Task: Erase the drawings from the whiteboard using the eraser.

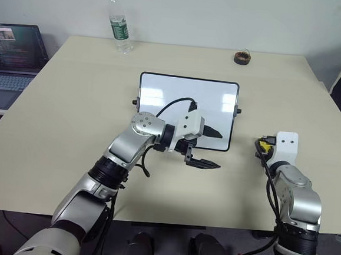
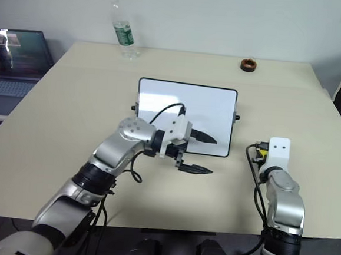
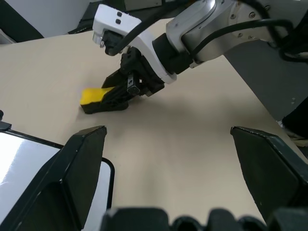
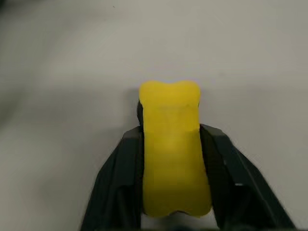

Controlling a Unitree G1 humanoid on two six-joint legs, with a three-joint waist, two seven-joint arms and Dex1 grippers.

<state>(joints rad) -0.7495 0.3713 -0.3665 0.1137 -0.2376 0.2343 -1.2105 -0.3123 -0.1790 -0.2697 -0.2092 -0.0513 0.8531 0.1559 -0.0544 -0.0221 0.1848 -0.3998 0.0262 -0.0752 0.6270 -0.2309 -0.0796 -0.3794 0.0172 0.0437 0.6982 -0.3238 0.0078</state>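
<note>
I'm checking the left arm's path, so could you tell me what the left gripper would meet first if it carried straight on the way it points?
Probably the right gripper with the eraser between its fingers on the table; the tabletop between looks free, though depth is uncertain.

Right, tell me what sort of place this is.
Probably an office or lab workspace: a beige table against a plain wall, an open laptop on a side desk, and a small whiteboard standing upright.

arms: silver, black joints | wrists: white housings | cables: black | fingers point(image 1: 213, 132): black
</note>
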